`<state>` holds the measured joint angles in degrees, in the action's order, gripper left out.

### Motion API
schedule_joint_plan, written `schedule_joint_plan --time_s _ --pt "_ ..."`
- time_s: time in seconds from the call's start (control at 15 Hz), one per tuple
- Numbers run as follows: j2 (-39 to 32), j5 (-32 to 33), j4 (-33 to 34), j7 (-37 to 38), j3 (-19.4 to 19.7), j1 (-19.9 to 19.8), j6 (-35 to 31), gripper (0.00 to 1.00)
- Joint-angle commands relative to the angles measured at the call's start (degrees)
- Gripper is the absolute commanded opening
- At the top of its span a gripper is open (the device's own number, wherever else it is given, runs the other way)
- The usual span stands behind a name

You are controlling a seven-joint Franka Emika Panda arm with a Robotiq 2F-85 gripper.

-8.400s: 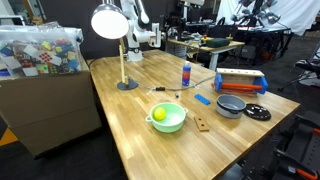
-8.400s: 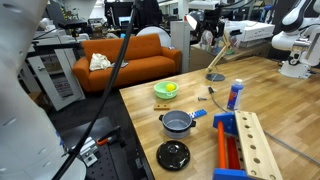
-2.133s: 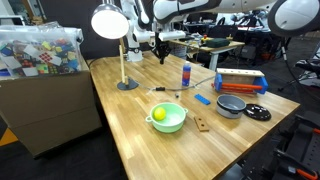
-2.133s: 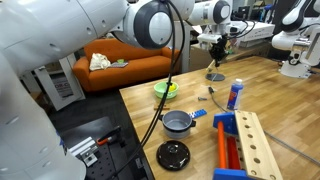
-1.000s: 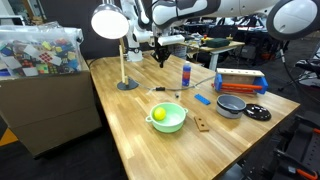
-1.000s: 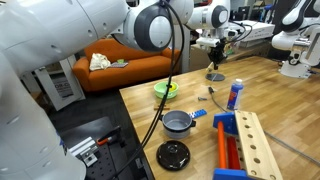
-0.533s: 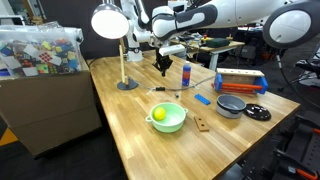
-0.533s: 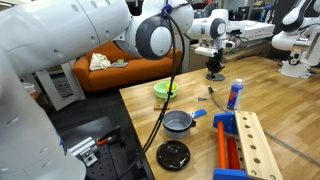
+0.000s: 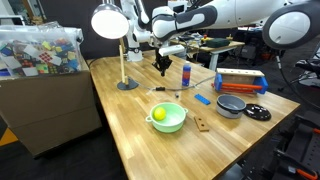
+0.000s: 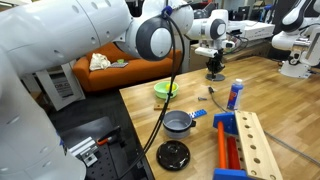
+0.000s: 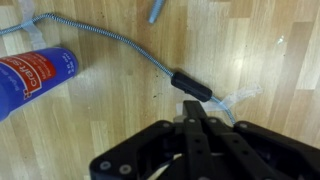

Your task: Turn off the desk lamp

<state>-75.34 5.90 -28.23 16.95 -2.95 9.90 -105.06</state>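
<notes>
The desk lamp [image 9: 108, 22] stands at the table's far corner, its white disc face glowing, on a pale stem above a round dark base [image 9: 127, 85]. In the wrist view its braided cord [image 11: 110, 37] runs across the wood to a black in-line switch [image 11: 192, 86], with clear tape [image 11: 243, 94] over the cord just past it. My gripper [image 9: 162, 69] [image 10: 214, 68] hangs low over the table, between the lamp base and a blue bottle [image 9: 186, 72]. It is shut with nothing in it. Its fingertips [image 11: 190, 108] are well above the switch's near side, not touching it.
The blue bottle [image 11: 35, 75] [image 10: 234, 94] stands close beside the gripper. A green bowl [image 9: 168, 117] holds a yellow ball. A pot [image 9: 231, 105], its lid [image 9: 258, 113], a toy rack [image 9: 241, 82] and a wooden block [image 9: 203, 124] lie farther along. A full cardboard box [image 9: 40, 55] stands beside the table.
Over the last second my gripper dropped lower above the table, over the cord's switch. It has stayed still for the last half second, shut throughout. The lamp remains lit.
</notes>
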Motion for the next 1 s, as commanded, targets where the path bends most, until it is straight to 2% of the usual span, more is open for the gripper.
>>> schedule_joint_plan --time_s 0.0,0.47,0.53,0.93 --pt "-3.43 -1.60 6.34 -0.53 1.56 0.71 2.89 0.01" --pt "-5.43 -1.04 8.90 0.50 3.14 0.76 2.98 0.00" --pt "-2.46 0.44 3.40 1.14 2.42 0.50 -0.10 0.00" --pt "-2.32 1.12 2.92 0.43 2.62 1.59 -1.84 0.00"
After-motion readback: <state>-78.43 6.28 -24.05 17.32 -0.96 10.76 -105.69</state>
